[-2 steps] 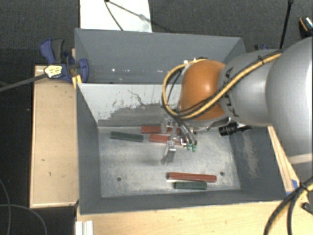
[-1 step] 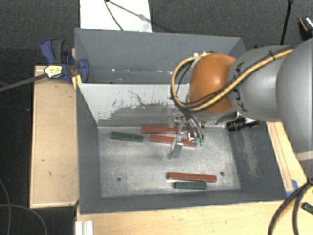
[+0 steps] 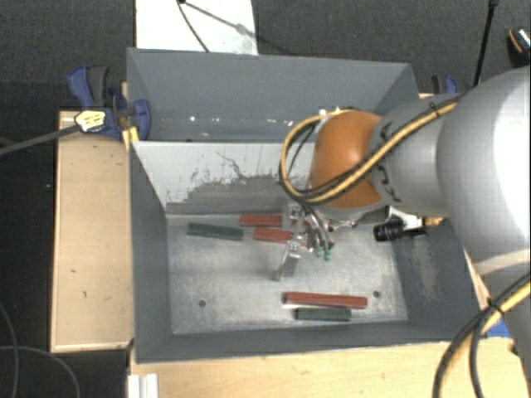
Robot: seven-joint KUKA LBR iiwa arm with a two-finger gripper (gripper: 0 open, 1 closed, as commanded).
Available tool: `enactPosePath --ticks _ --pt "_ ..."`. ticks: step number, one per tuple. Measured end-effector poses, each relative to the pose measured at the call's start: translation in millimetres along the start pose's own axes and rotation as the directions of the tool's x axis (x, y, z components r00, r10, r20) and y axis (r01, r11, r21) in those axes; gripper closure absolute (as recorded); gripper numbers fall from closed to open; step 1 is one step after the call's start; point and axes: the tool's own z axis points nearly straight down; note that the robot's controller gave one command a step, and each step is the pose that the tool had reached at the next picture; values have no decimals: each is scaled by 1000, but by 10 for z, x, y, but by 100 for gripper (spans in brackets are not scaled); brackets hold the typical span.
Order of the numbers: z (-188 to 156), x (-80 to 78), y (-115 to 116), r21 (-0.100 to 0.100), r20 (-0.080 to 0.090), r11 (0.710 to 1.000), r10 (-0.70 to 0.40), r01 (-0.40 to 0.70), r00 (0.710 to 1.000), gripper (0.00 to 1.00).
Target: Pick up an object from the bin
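Just beside the short red-brown stick [image 3: 272, 235], the claw [image 3: 305, 245] hangs low.
A dark green stick [image 3: 214, 232] lies left of that stick; the claw's spread cannot be told.

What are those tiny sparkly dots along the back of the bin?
Camera view: probably glare, light from above glinting in a row of small bright spots on the metal back wall of the bin. Camera view again: the arm's orange cover has a soft shine too.

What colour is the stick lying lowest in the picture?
The stick is dark green, seen in the camera view.
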Motion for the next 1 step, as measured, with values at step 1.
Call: enactPosePath --ticks 1 --pt "-12 162 181 1 -3 999 53 -53 999 0"
